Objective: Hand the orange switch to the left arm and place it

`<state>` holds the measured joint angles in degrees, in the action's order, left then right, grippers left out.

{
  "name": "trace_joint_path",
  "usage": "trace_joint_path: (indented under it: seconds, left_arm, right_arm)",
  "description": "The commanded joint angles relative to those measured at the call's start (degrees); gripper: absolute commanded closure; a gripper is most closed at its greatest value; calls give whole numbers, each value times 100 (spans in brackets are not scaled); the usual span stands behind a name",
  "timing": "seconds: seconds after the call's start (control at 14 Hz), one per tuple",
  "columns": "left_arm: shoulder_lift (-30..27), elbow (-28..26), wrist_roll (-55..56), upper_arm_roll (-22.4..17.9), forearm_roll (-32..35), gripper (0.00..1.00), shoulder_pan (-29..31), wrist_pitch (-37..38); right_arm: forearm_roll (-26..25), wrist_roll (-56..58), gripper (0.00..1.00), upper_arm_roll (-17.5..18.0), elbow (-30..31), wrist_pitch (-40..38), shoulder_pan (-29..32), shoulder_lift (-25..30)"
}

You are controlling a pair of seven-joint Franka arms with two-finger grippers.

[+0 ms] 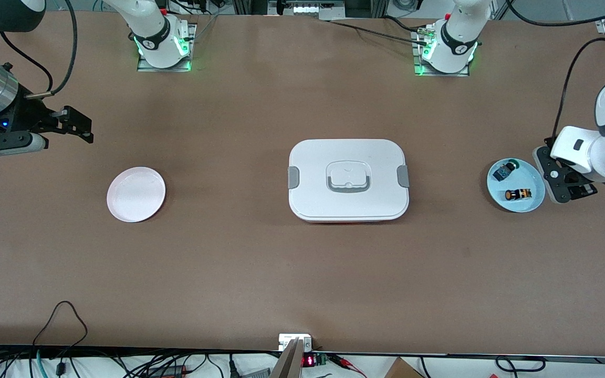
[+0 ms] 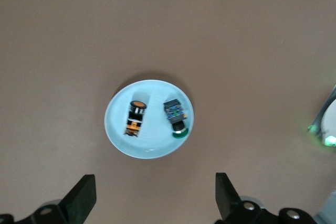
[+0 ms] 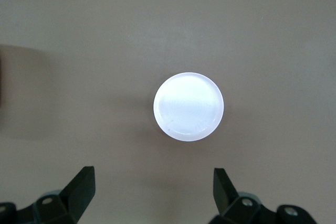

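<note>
**Two switches sharing one plate, both claws spread wide**

One orange switch (image 1: 518, 194) is lying on its side in the pale blue plate (image 1: 528, 176), at mid-height of the front frame near the edge at the left arm's end of the tabletop (image 1: 229, 262). That is where a hand-over to the left arm would be leaving it. A green-capped switch (image 1: 506, 170) is lying just beside it in the same plate, slightly higher in the frame.

These pictures are fitting two readings. Either the orange switch is resting there after a release, or it is waiting there for a grasp. In both cases I judge that good work is resting on the same care. Any travel near the plate should be going straight up or down, keeping the fingers off the rim and well clear of the green-capped neighbour, since both parts look light and easy to roll.

The left claw (image 1: 562, 181) is hanging just beside the blue plate with its fingers standing wide apart and gripping nothing. Its wrist view is looking down on the plate.

The right claw (image 1: 79, 128) is waiting in the upper part of the frame at its own end, fingers likewise apart and gripping nothing, higher than the bare white plate (image 1: 135, 194). A lidded white box (image 1: 348, 181) is sitting mid-frame between the two plates.
</note>
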<state>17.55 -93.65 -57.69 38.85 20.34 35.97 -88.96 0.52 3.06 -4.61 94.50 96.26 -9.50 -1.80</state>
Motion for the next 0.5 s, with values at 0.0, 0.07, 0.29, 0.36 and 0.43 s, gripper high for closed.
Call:
trace_joint_path:
  seconds: [0.0,0.07,0.29,0.36,0.43]
  left_arm:
    - [143,522,1606,551,32,0,16,834]
    - [143,610,2247,718,14,0,16,1045]
    - [152,944,3971,905,-494,0,-37,1267]
    - [152,1014,4202,896,-609,0,-63,1267]
    - [187,1137,4274,905,-723,0,-72,1267]
  right_arm:
    - [-96,-95,0,-13,-133,-107,-61,-40]
    - [-96,-87,0,-13,-133,-90,-52,-40]
    - [-96,-87,0,-13,-133,-89,-61,-40]
    - [-96,-87,0,-13,-133,-89,-52,-40]
    - [-96,-69,0,-13,-133,-89,-52,-40]
